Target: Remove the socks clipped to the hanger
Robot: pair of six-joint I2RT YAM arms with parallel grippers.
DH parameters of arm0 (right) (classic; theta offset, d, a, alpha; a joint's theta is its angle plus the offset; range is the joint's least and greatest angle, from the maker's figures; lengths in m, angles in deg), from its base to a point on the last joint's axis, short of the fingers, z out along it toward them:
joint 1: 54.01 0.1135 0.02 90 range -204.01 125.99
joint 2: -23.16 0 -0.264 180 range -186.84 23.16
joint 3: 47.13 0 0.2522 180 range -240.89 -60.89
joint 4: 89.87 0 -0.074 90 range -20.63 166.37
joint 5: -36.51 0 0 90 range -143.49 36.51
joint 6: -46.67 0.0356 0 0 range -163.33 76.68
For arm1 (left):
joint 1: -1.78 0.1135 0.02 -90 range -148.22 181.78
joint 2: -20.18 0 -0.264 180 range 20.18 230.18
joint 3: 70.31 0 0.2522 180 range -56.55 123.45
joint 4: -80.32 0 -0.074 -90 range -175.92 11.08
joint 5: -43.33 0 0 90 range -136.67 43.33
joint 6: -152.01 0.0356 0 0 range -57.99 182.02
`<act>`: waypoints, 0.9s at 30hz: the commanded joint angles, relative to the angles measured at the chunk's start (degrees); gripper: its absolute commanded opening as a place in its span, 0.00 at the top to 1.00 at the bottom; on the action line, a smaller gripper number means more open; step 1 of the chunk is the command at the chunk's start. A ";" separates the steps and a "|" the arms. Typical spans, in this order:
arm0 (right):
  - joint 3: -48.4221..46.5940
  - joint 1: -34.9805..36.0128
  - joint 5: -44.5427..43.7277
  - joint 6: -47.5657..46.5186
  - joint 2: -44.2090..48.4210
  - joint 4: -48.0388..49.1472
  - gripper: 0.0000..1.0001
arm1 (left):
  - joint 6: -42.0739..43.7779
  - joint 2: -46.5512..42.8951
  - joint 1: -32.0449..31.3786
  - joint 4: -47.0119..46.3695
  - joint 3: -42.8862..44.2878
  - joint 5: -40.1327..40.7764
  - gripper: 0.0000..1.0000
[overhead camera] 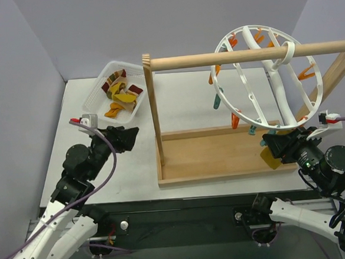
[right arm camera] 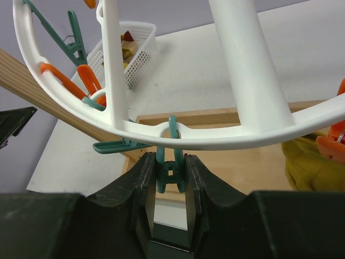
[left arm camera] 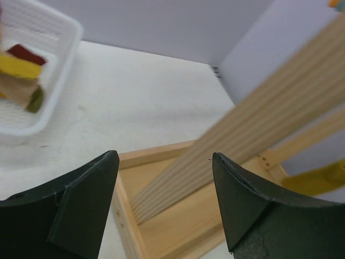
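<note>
The white ring hanger (overhead camera: 282,53) hangs by its hook from the wooden rod, with orange and teal clips around its rim. My right gripper (overhead camera: 275,141) is at the ring's lowest edge. In the right wrist view the right gripper (right arm camera: 171,160) is shut on a teal clip (right arm camera: 171,175) that hangs from the ring (right arm camera: 226,141). A mustard sock (overhead camera: 270,158) hangs just beside it and also shows in the right wrist view (right arm camera: 310,167). My left gripper (overhead camera: 127,138) is open and empty, left of the rack's post. Several socks (overhead camera: 119,93) lie in the basket.
The wooden rack has a tray base (overhead camera: 216,156), an upright post (overhead camera: 152,107) and a top rod (overhead camera: 226,57). The white mesh basket (overhead camera: 94,93) stands at the back left. In the left wrist view the left gripper (left arm camera: 163,157) faces the post (left arm camera: 259,129) and the basket (left arm camera: 54,86).
</note>
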 commanded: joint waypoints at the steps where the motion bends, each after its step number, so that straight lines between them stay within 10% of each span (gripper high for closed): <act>1: 0.78 0.26 0.49 0.45 -0.31 0.30 0.76 | -1.22 -3.94 -0.20 -16.02 -8.56 -23.55 0.23; 7: 0.78 0.26 1.10 1.15 -0.22 0.30 0.70 | -7.74 0.26 -8.50 -34.23 -13.17 -33.35 0.31; 17: 0.78 0.35 1.63 2.29 -0.48 -0.22 0.61 | 15.52 17.30 -50.33 -38.55 -7.38 -1.38 0.23; 27: -1.68 0.26 2.24 1.85 -2.59 -0.67 0.58 | 26.44 51.05 -53.81 -46.10 13.27 11.37 0.02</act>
